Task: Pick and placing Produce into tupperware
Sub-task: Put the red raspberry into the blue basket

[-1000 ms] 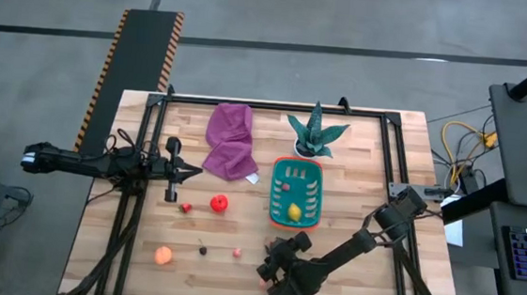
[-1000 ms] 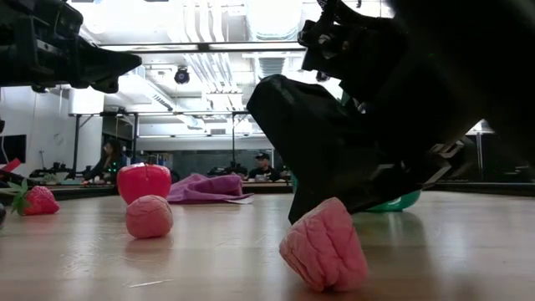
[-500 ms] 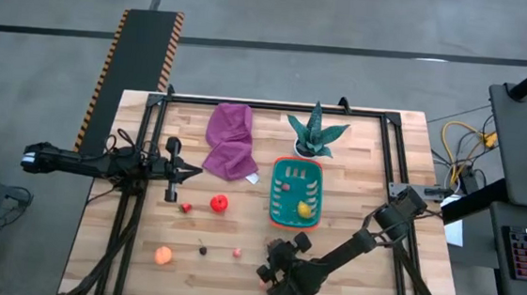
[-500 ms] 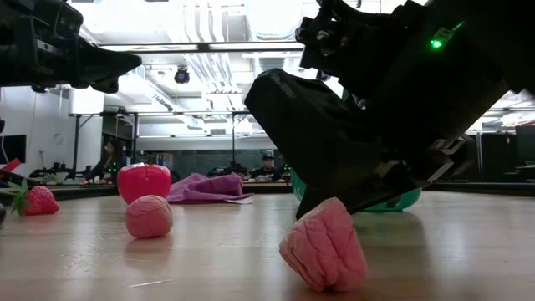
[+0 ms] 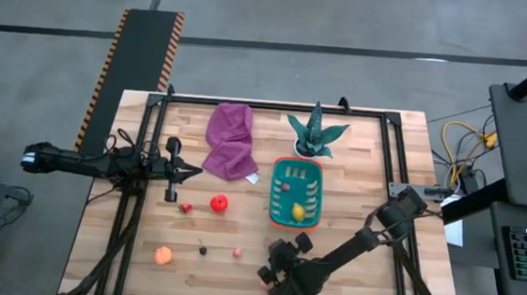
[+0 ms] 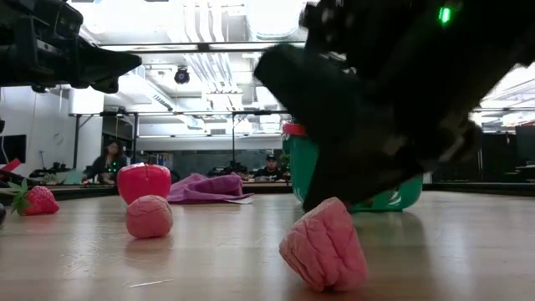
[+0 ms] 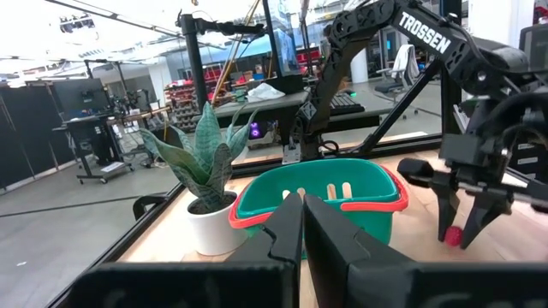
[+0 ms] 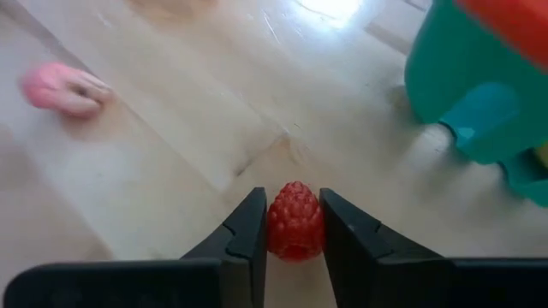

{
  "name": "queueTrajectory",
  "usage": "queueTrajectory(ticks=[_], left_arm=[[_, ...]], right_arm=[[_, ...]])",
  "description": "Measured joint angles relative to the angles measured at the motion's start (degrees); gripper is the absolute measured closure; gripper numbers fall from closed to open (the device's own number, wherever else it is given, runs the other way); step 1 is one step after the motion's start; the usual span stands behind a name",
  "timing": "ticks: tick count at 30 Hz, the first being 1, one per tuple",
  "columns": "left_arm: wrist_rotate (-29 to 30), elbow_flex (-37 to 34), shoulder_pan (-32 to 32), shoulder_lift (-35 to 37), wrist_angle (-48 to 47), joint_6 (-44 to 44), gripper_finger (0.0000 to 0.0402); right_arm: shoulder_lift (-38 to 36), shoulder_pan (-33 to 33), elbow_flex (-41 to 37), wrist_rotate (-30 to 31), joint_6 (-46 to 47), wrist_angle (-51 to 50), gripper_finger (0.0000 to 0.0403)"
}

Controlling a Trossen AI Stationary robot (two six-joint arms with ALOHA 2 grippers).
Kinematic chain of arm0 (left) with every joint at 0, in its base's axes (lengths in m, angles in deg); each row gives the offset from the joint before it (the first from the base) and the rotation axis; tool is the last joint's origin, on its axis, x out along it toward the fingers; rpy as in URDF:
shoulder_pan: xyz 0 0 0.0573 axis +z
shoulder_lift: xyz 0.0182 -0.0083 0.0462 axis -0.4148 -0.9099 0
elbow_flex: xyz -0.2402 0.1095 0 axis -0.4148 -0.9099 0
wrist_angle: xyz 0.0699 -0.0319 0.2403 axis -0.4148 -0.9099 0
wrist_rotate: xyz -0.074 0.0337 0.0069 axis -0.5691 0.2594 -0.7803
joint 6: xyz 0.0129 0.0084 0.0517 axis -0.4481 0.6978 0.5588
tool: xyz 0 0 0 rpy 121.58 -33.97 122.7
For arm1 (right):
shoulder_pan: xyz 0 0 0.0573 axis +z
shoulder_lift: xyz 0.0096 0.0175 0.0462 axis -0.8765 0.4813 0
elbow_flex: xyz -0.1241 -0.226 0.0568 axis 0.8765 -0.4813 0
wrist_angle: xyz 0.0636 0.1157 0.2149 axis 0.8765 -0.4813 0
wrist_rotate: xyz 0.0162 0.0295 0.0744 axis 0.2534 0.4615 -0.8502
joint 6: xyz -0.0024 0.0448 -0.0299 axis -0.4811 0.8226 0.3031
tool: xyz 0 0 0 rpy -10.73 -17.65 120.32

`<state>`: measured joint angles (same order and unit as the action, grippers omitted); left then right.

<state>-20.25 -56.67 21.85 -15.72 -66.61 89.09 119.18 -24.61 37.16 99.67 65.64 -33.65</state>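
I've got the right gripper (image 8: 294,224) pinching the red raspberry (image 8: 294,220) low at the table's near edge, its tip pointing away from the wrist along the fingers. The teal basket (image 5: 296,193) sits just beyond, a lemon (image 5: 296,211) inside. Bare wood lies between them. A pink piece (image 8: 62,86) lies off to one side. The left gripper (image 7: 301,224), fingers pressed together, hovers by the purple cloth (image 5: 230,141).

Red raspberry (image 8: 294,221), apparently pinched, between pincer (image 8: 291,233) fingers.
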Motion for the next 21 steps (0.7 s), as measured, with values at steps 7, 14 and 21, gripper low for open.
queueTrajectory(ticks=[7,14,21], left_arm=[[0.00,0.00,0.02,0.00,0.00,0.01,0.0402],[0.00,0.00,0.02,0.00,0.00,0.00,0.0402],[0.00,0.00,0.02,0.00,-0.02,0.02,0.0402]], right_arm=[[-4.42,-0.02,0.02,0.72,-1.01,0.32,0.0326],[-8.86,0.50,0.09,1.42,-1.01,0.62,0.0327],[-13.11,0.85,0.09,1.75,-3.23,1.06,0.0327]])
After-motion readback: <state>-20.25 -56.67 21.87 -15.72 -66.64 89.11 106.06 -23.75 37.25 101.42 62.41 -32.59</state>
